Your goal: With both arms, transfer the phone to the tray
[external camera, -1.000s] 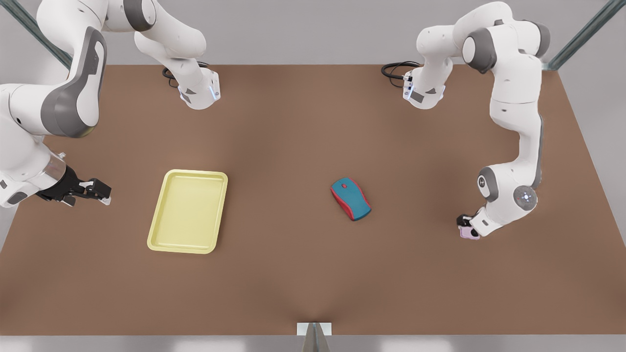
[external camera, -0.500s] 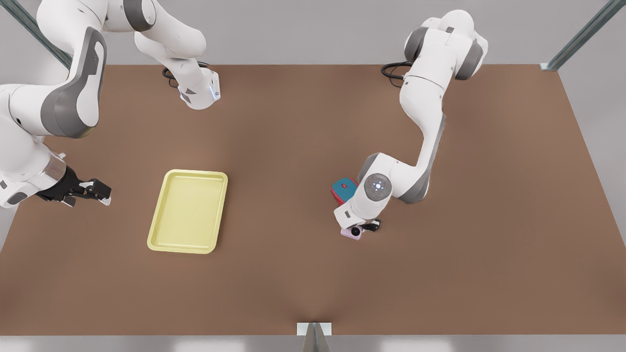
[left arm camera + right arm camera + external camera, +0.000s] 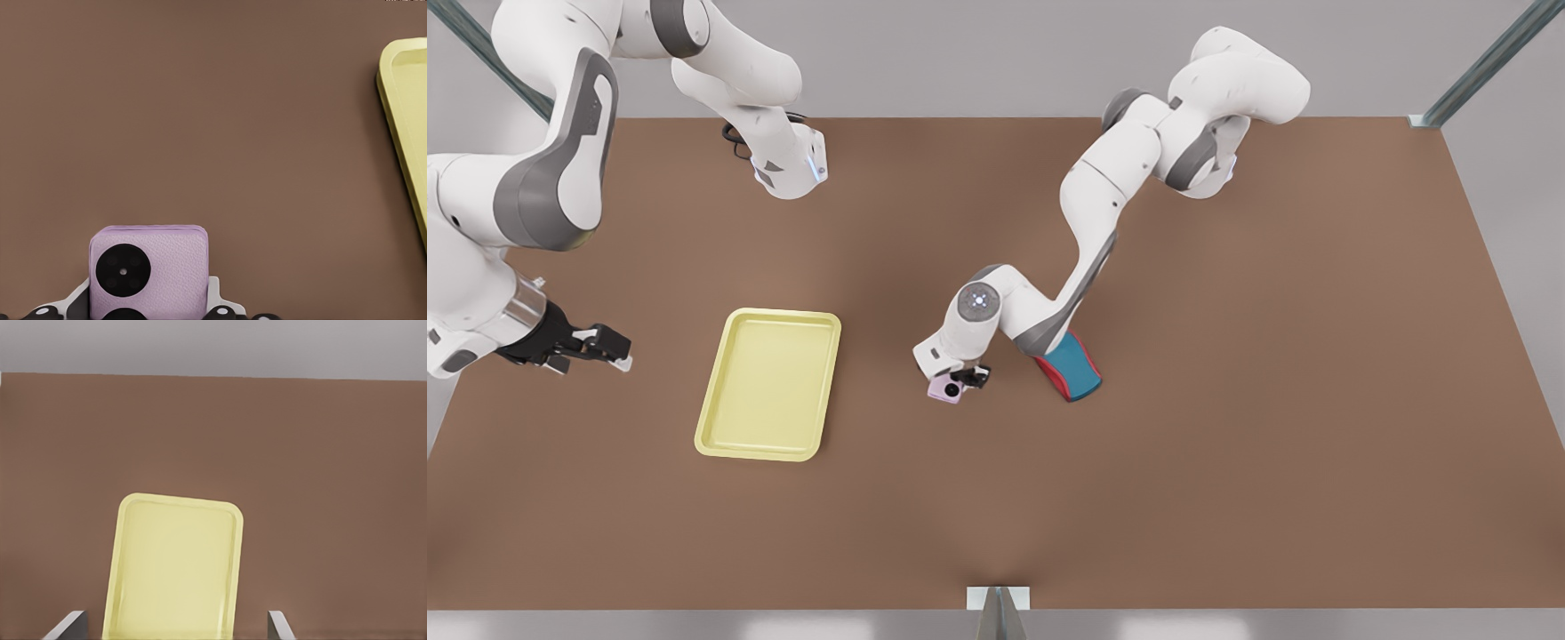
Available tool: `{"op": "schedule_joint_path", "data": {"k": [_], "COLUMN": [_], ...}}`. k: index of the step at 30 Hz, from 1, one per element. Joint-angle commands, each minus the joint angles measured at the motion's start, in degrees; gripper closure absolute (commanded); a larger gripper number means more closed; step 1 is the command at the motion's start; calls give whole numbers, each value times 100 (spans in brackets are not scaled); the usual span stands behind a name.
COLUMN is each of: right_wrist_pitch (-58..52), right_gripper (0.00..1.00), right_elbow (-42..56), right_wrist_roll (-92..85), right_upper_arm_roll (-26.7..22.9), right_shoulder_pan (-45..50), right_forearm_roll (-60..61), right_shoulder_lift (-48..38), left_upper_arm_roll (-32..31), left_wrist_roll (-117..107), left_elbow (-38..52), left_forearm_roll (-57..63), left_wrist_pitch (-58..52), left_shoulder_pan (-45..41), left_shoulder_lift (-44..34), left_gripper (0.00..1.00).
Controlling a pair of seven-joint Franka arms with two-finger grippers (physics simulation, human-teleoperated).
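Phone (image 3: 944,388) is held in the left tool (image 3: 958,383), fingers closed on it, up off the worktop (image 3: 1227,462); its black camera spot faces up. Landmark = tray (image 3: 770,383): phone sits between tray and mouse (image 3: 1074,372), a bit nearer the mouse, well apart from the tray rim. In the left wrist view the phone (image 3: 148,270) pokes out from the tool (image 3: 150,313), tray edge (image 3: 402,120) off to one side w/ bare brown worktop (image 3: 200,120) between them

Mouse lies on the worktop on the far side of the phone from the tray, partly hidden under the left arm's forearm; not touching the phone

Right tool (image 3: 574,347) hangs on the other side of the tray from the phone, near the tray's short... no, long edge, apart from it, pointing toward the tray. Fingers parted w/ nothing between them; right wrist view shows both fingertips (image 3: 67,625) spread wide w/ the tray (image 3: 173,567) seen lengthwise between them. This arm waits

Tray has nothing in it, flat on the worktop
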Motion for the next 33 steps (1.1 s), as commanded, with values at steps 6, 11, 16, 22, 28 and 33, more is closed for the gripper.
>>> {"op": "schedule_joint_path", "data": {"k": [6, 11, 16, 22, 28, 33], "right_wrist_pitch": [-334, -184, 326, 369, 1723, 3077], "right_gripper": [0, 0, 0, 0, 0, 0], "right_elbow": [-184, -658, -1607, -1889, -1810, -1405], "right_wrist_roll": [-57, -145, -154, 919, 3749, 5234], "right_upper_arm_roll": [7, 51, 297, 921, 904, 921], "right_shoulder_pan": [-81, -108, -11, 1263, 2538, 2924], "right_forearm_roll": [-340, -331, -305, -358, -367, -419], "right_shoulder_lift": [48, -295, -681, -401, 803, 2069], "left_upper_arm_roll": [14, -21, 41, 577, -337, -337], "left_wrist_roll": [-1293, -1424, 447, 2232, 3084, 3286], "left_elbow": [11, 20, -85, -752, -2045, -2010], "left_forearm_roll": [110, 101, 57, 119, 734, 716], "left_wrist_pitch": [934, 864, -3073, -5025, -4972, -5025], "left_shoulder_pan": [-80, -80, 1361, 2714, 3787, 3787], "left_shoulder_lift": [348, 278, -1269, -3649, -5286, -5128], "left_gripper": [16, 0, 0, 0, 0, 0]}}
